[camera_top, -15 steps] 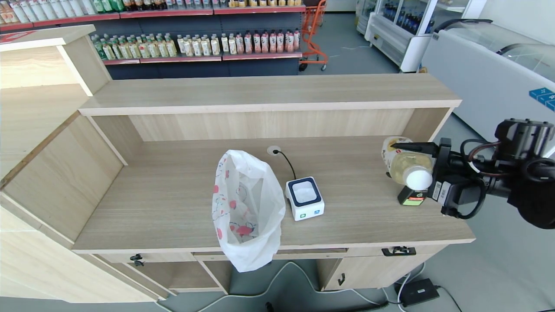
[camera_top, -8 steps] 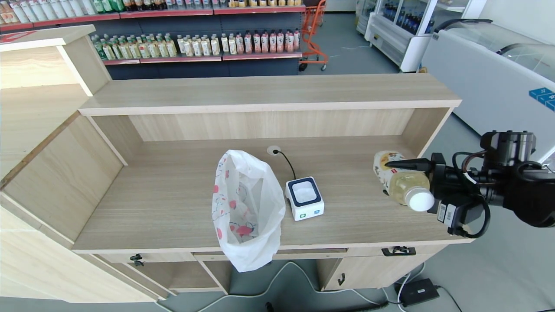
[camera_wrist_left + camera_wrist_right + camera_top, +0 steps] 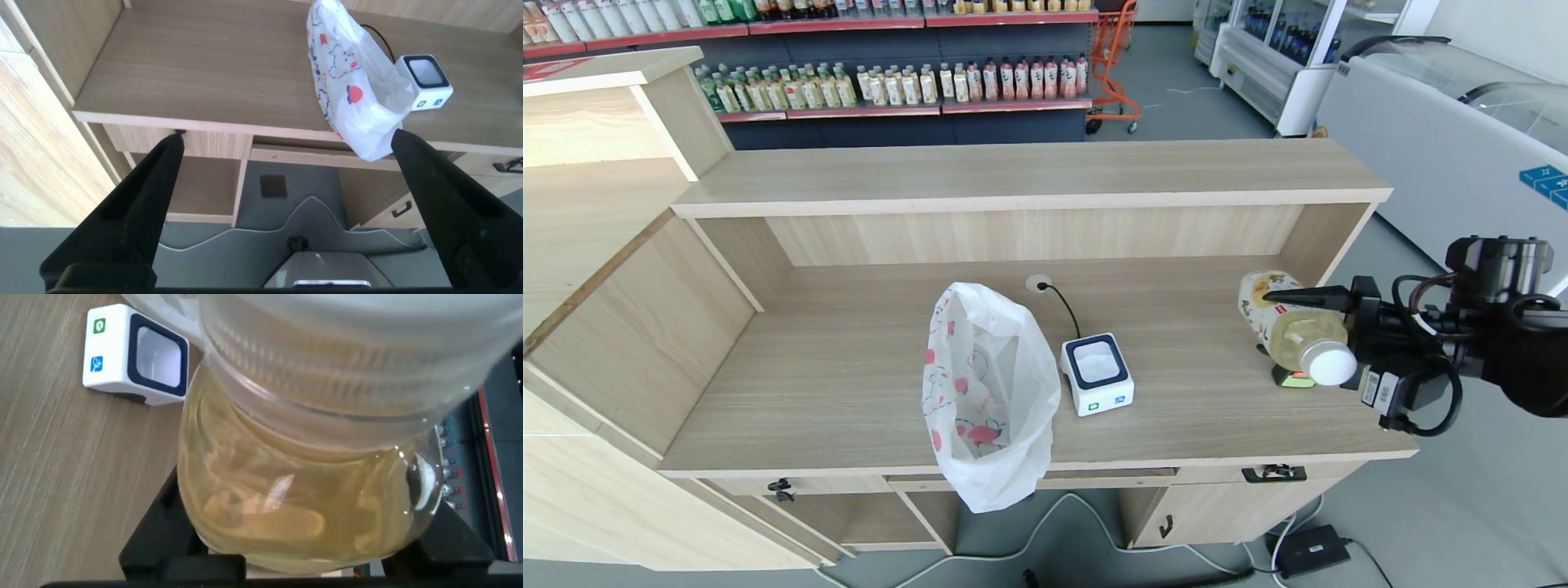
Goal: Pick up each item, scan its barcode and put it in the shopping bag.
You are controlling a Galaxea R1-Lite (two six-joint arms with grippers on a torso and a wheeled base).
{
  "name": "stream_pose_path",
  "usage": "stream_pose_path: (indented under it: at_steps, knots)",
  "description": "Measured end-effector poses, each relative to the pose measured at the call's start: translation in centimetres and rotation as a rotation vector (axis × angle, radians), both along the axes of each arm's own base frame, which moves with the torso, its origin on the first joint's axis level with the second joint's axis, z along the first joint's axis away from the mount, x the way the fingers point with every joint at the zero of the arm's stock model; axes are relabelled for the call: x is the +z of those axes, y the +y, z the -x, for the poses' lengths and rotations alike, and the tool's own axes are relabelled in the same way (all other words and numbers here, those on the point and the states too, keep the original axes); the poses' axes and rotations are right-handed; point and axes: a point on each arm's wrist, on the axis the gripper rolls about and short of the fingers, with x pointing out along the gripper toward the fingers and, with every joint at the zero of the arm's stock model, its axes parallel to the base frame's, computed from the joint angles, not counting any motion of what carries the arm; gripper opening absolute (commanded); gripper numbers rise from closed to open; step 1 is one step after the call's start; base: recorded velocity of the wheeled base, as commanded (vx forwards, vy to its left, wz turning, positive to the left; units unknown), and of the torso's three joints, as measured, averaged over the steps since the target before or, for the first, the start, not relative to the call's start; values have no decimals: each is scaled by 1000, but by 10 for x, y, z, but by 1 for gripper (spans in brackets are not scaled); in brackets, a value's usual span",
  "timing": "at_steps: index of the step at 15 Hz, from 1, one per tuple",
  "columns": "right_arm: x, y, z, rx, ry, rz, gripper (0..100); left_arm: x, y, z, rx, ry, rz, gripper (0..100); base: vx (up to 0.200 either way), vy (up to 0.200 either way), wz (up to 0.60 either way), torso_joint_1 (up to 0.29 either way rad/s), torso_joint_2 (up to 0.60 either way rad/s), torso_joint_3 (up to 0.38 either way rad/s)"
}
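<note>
- The right claw (image 3: 1294, 331) was closed on one bottle (image 3: 1270, 309), which was held on its side above the right end of the surface (image 3: 849, 367).
- Pale yellow liquid was seen close up inside the bottle (image 3: 310, 474) in the right wrist view.
- The left claw (image 3: 288, 139) was spread wide, with nothing held.
- One shopping bag (image 3: 988, 392) was stood open just beside one scanner (image 3: 1097, 373); its contents could not be told.
</note>
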Motion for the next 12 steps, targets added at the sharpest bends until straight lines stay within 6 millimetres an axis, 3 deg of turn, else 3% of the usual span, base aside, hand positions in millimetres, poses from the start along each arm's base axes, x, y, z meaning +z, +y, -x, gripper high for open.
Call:
stream_pose_path:
  at_steps: [5, 9, 12]
  knots:
    - [8, -6, -3, -20, -70, 23, 0, 0, 0, 0, 0, 0, 0, 100, 0, 0, 600, 2, 1, 2]
    - [-2, 7, -5, -3, -37, 32, 0, 0, 0, 0, 0, 0, 0, 100, 0, 0, 0, 0, 0, 0]
    - [-19, 31, -11, 38, 23, 41, 0, 0, 0, 0, 0, 0, 0, 100, 0, 0, 0, 0, 0, 0]
